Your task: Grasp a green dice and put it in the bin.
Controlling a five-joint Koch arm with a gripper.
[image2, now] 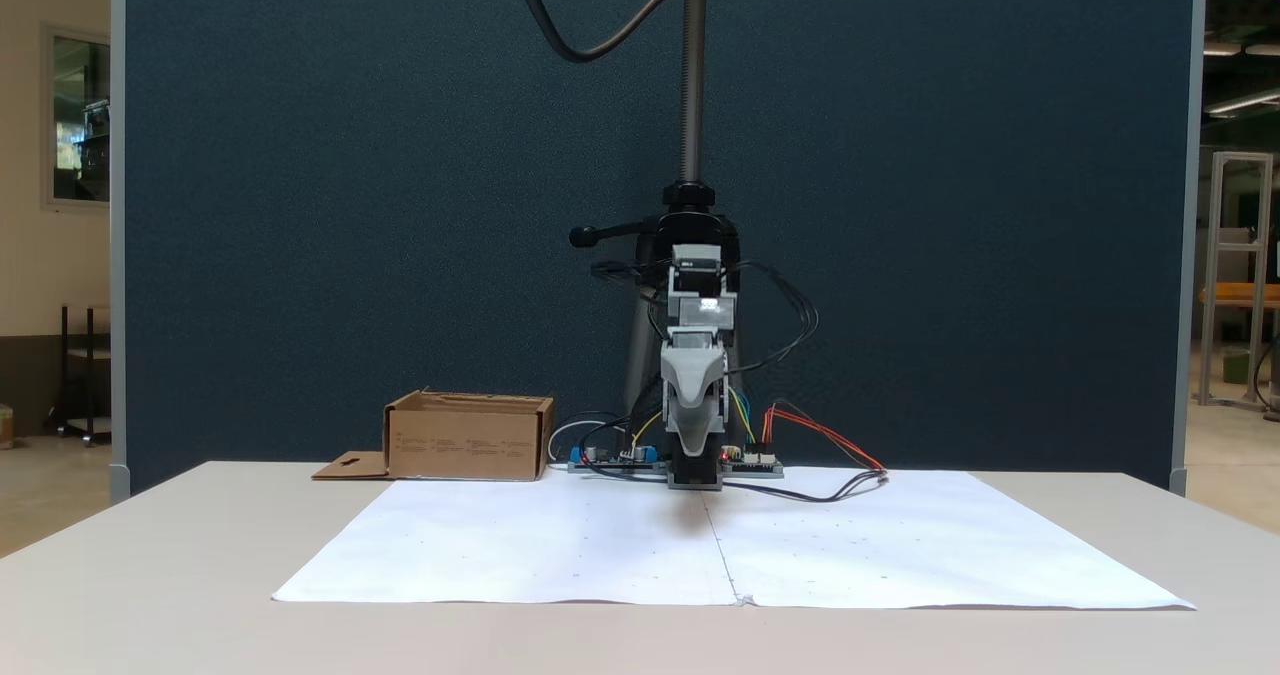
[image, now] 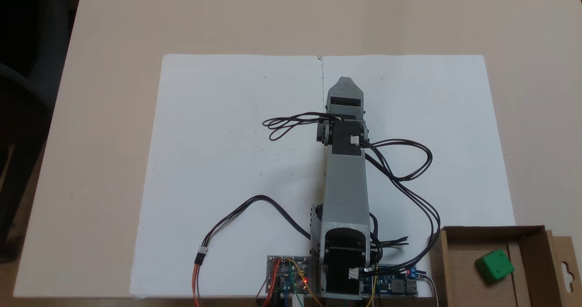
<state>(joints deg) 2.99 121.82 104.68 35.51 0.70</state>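
The white paper sheet (image: 236, 170) covers the centre of the tabletop (image: 104, 116). The arm (image: 345, 184) extends over the sheet's middle seam, well apart from the bin (image: 529, 239) in both fixed views. The hand (image: 344, 83) points away from the arm's base and holds nothing; its jaws are partly parted. The bin stands off the sheet's lower right corner in a fixed view. The green dice (image: 494, 265) lies inside the bin, on its floor.
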